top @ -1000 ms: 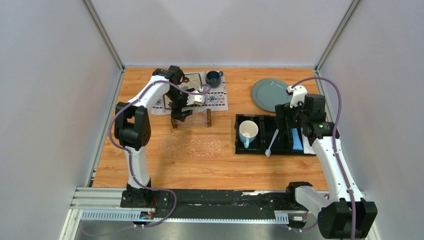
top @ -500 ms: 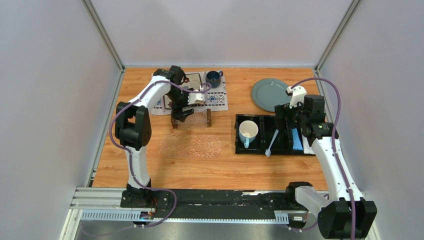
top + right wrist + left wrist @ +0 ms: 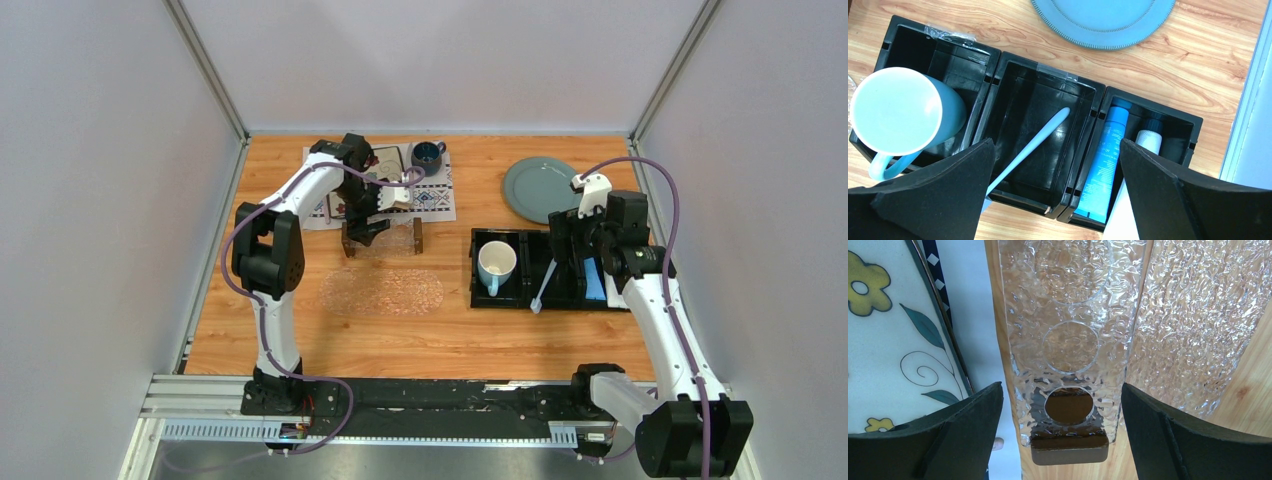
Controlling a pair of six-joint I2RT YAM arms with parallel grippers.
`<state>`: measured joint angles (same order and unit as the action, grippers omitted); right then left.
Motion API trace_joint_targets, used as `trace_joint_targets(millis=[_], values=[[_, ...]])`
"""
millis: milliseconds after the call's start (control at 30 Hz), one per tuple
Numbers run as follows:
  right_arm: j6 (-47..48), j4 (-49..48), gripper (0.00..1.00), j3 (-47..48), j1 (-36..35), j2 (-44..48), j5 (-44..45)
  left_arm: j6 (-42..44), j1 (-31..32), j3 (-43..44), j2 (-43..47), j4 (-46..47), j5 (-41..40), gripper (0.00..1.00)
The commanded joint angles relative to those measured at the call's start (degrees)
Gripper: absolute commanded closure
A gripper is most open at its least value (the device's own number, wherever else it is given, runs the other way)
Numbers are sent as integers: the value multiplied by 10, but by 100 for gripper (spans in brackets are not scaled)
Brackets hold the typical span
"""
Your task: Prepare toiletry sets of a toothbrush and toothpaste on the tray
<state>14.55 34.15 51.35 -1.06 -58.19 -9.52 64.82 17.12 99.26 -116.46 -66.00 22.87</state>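
Observation:
The clear textured tray [image 3: 392,240] with brown wooden ends lies left of centre, and nothing lies on it. My left gripper [image 3: 365,228] hovers open over its left end; in the left wrist view the fingers straddle the tray [image 3: 1068,340] and its brown end piece [image 3: 1069,452] without touching. The pale toothbrush [image 3: 1033,145] leans in the middle compartment of the black organizer [image 3: 998,55], one end sticking over the front rim [image 3: 538,303]. A blue tube [image 3: 1108,160] and a whitish tube [image 3: 1148,140] lie in the right compartment. My right gripper [image 3: 1057,142] hangs open above the organizer [image 3: 475,270].
A white mug [image 3: 496,265] with a blue handle fills the organizer's left compartment. A grey plate [image 3: 540,188] sits behind it. A clear oval mat [image 3: 382,292] lies in front of the tray. A patterned cloth [image 3: 435,198] with a dark mug [image 3: 427,155] and a flowered plate [image 3: 883,340] lies behind the tray.
The left arm has shifted slightly over the tray's left end. The right arm has barely moved. Both grippers stay open.

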Motion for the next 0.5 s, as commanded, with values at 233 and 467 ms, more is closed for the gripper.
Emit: trace_joint_targets(millis=[233,467], values=[[12,-35,0,-8,-1,3,6,-21,6,-28,2,22,-5,5],[14,-36,0,-10,0,-2,8,-30,6,-14,8,29,1,5]])
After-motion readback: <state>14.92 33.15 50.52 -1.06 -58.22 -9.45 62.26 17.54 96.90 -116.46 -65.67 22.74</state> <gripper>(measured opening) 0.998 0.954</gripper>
